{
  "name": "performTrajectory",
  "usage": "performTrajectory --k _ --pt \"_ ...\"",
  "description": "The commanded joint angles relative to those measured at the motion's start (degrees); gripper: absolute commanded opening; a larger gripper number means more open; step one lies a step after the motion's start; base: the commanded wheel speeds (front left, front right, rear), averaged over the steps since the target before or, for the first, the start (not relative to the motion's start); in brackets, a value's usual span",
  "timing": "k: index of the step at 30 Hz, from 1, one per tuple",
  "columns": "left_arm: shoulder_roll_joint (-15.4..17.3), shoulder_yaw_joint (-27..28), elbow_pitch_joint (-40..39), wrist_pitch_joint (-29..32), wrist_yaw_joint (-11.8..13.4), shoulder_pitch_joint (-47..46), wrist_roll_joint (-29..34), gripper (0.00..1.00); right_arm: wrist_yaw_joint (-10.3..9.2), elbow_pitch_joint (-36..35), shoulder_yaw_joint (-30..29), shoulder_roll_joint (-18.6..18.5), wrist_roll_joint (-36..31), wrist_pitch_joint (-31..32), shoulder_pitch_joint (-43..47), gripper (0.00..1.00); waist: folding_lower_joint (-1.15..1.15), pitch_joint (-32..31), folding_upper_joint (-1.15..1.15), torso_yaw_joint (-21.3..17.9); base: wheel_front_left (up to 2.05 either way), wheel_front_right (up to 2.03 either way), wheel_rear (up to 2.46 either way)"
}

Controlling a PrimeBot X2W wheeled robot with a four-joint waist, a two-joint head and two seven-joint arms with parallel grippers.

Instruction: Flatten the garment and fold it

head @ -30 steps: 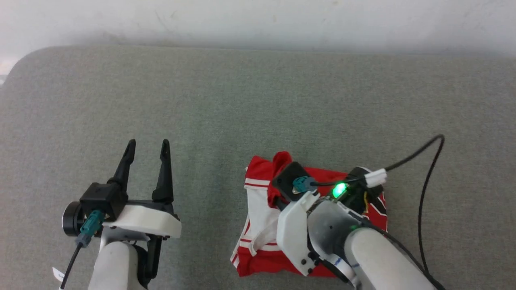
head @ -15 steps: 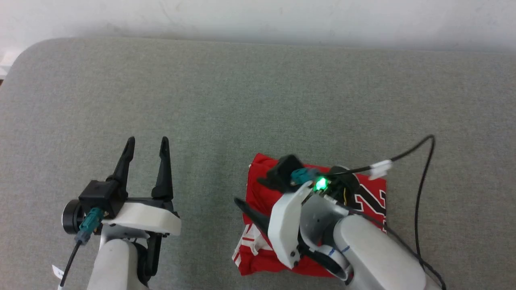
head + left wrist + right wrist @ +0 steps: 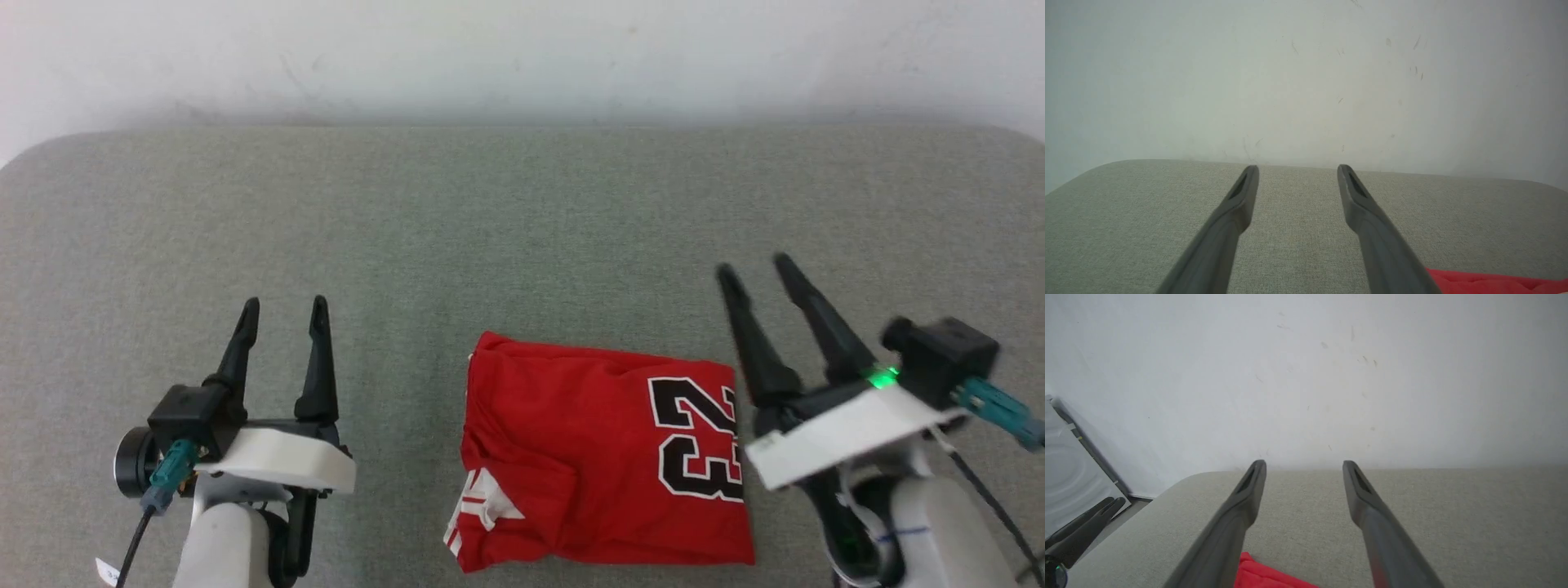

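Observation:
The garment (image 3: 588,457), a red T-shirt, lies folded into a rough rectangle near the front of the grey surface, its dark white-outlined "23" print at the right side and a bit of white striped sleeve poking out at the lower left. My left gripper (image 3: 282,304) stands open to its left, apart from it, nothing between its fingers. On the garment's right, my right gripper (image 3: 755,265) is open and empty too, its base beside the shirt's right edge. A red corner of the garment (image 3: 1494,282) shows in the left wrist view and another corner of the garment (image 3: 1265,575) in the right wrist view.
The grey fabric-covered surface (image 3: 522,220) stretches wide behind the shirt to a white wall (image 3: 522,57). The surface's corners are rounded at far left and far right. A pale panel (image 3: 1073,477) leans by the wall past the left edge.
My right gripper has let go of the shirt, opened and swung off it to the right. The fold now lies flat with the print showing. The camera view has shifted a little.

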Motion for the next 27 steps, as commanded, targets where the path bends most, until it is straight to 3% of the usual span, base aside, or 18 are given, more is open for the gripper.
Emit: performTrajectory --k 1,5,9,17,27 --pt "-0.3 0.3 -0.3 -0.3 0.0 0.5 0.4 1.00 -0.05 -0.1 -1.4 0.0 0.4 -0.2 1.5 1.00 0.01 -0.5 0.00 -0.7 0.00 0.00 0.00" --pt "-0.3 0.2 -0.6 -0.3 -0.1 0.6 0.7 1.00 -0.05 1.9 -6.1 0.0 0.7 1.4 5.5 1.00 0.01 -0.7 0.00 -1.0 0.00 0.00 0.00" --pt "-0.3 0.0 -0.8 -0.3 -0.2 0.6 0.7 1.00 -0.05 4.8 -7.1 0.0 -0.2 5.1 7.5 1.00 0.01 -0.7 0.00 -1.1 0.00 0.00 0.00" --pt "-0.3 -1.1 -1.2 -0.3 -0.1 0.1 0.6 1.00 -0.05 12.8 -5.3 0.0 1.0 17.3 7.6 1.00 0.01 -0.3 0.00 -0.7 0.00 0.00 0.00" --pt "-0.3 -1.5 -1.0 -0.3 -0.3 -0.6 0.3 1.00 -0.05 19.3 -0.8 0.0 4.4 25.3 4.2 1.00 0.01 0.4 0.00 0.1 0.00 0.00 0.00"
